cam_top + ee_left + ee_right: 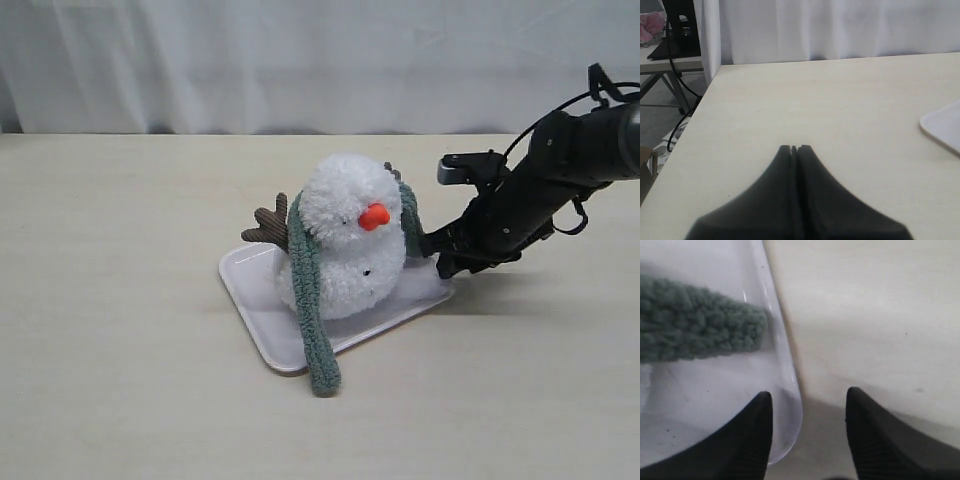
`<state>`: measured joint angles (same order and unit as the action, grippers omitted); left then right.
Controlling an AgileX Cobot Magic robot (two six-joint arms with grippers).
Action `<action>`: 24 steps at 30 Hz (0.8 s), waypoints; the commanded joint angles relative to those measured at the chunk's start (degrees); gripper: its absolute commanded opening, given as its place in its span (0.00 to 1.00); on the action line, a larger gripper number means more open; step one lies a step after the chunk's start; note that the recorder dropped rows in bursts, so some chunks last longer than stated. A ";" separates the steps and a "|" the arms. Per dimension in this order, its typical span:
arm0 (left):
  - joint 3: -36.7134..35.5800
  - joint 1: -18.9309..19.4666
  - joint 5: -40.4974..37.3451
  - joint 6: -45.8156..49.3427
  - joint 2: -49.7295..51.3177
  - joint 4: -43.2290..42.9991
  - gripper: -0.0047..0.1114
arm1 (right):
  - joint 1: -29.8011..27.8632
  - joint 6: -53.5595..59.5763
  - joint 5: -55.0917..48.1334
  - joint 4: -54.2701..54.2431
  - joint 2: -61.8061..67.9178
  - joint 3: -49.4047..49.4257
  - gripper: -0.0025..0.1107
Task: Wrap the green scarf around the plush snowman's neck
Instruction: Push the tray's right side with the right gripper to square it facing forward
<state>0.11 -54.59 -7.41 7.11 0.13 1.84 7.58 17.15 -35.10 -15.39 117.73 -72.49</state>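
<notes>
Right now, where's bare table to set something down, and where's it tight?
Free: the table left of the tray, and the strip between the plush snowman and the curtain. In front is mostly bare, but the green scarf end spills off the tray there. Crowded: the tray's right corner, where the open right gripper sits.

Table (120, 380) left: open | tray (250, 285) right side: right gripper (808, 392) blocking
</notes>
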 commanded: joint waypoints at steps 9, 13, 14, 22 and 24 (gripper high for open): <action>-0.11 -0.13 1.80 -0.01 -0.13 0.76 0.04 | -0.10 7.02 3.94 -0.69 3.82 -0.47 0.40; -0.11 -0.13 1.80 -0.01 -0.13 0.76 0.04 | -0.10 11.21 2.17 -5.26 3.82 -0.47 0.40; -0.11 -0.13 1.80 -0.01 -0.13 0.76 0.04 | -0.10 13.16 1.37 -6.92 3.82 -0.47 0.39; -0.11 -0.13 1.80 -0.01 -0.13 0.76 0.04 | -0.10 17.23 -6.32 -10.29 3.82 -0.47 0.13; -0.11 -0.13 1.80 -0.01 -0.13 0.76 0.04 | -0.10 13.42 -7.86 -10.29 3.82 -0.47 0.06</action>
<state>0.11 -54.59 -7.41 7.11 0.13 1.84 7.58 32.70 -39.13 -26.50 120.70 -73.37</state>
